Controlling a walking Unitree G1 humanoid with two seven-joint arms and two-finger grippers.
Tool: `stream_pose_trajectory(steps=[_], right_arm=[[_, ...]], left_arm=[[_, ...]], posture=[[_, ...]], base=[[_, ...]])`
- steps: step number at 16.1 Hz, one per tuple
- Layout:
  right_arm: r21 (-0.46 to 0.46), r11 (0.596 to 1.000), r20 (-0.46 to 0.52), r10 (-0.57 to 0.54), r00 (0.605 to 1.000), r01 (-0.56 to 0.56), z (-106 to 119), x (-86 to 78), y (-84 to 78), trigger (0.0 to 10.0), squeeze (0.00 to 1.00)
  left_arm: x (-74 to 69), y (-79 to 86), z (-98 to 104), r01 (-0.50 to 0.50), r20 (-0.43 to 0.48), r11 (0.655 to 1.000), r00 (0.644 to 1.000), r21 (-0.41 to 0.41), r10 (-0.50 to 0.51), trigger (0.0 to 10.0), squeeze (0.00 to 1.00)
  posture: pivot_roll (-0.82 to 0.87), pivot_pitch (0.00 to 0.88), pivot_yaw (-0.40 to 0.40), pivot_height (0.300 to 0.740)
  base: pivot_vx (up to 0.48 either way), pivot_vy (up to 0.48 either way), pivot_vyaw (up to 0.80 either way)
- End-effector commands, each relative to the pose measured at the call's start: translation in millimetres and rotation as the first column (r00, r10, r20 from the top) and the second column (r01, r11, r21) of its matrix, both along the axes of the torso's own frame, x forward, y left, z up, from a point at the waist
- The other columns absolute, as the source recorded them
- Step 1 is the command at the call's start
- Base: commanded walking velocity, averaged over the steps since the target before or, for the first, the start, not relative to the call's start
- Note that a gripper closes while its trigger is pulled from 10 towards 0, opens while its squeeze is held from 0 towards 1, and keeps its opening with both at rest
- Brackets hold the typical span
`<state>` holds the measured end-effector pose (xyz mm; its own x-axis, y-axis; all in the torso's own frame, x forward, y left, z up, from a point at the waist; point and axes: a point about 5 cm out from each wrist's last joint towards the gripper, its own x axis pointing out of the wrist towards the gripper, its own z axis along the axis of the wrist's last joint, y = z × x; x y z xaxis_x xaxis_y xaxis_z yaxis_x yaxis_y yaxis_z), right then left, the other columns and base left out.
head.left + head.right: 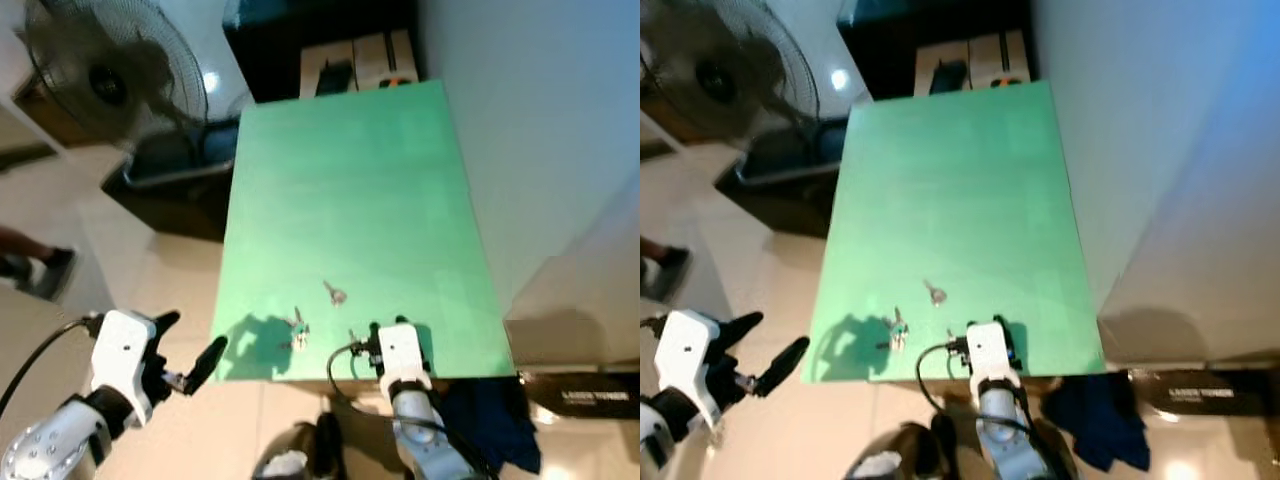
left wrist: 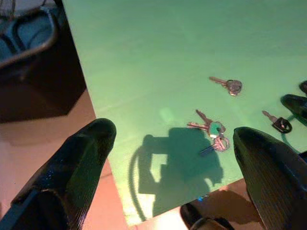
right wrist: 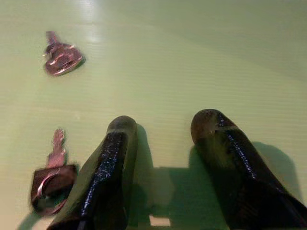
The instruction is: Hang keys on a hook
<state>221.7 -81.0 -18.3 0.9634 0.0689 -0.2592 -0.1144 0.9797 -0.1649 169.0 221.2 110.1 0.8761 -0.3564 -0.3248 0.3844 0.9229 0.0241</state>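
Green surface (image 1: pixel 350 180) carries three key sets near front edge. Right hand (image 3: pixel 163 129), fingers apart, empty, low beside black-headed key (image 3: pixel 50 179), likely lining up grasp. Left hand (image 1: pixel 190 350) open, off surface. Key bunch (image 2: pixel 211 132) untouched.

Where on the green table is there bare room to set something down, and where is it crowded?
The far stretch of the green table, from the single key back to the boxes beyond its far edge, is bare. The near edge is crowded: key bunch, black-headed key and the right gripper, open, with the left gripper open just off it.
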Motion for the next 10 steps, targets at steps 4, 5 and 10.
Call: stream_pose_trajectory(steps=[4,5,10], right_arm=[[0.167,0.976,-0.070,0.153,0.986,-0.140,-3.1,-43.5,58.4,10.0,0.00],[0.155,0.975,-0.055,0.170,0.984,-0.160,-2.0,-46.4,53.2,10.0,0.00],[0.049,0.976,-0.028,0.215,0.976,-0.213,3.2,-60.9,34.6,9.2,0.00]], left_arm=[[-19.9,0.5,-0.9,-0.076,-0.034,0.997,0.997,-0.008,0.075,10.0,0.00],[-22.8,-2.4,-1.2,-0.085,-0.037,0.996,0.996,-0.015,0.085,10.0,0.00],[-29.9,-9.7,-4.0,-0.117,-0.052,0.992,0.992,-0.043,0.115,10.0,0.00]], posture=[[0.05,0.379,0.160,0.740],[0.04,0.379,0.150,0.740],[0.00,0.393,0.122,0.740]], base=[[0.000,0.000,0.00],[0.000,0.000,0.00],[0.000,0.000,0.00]])
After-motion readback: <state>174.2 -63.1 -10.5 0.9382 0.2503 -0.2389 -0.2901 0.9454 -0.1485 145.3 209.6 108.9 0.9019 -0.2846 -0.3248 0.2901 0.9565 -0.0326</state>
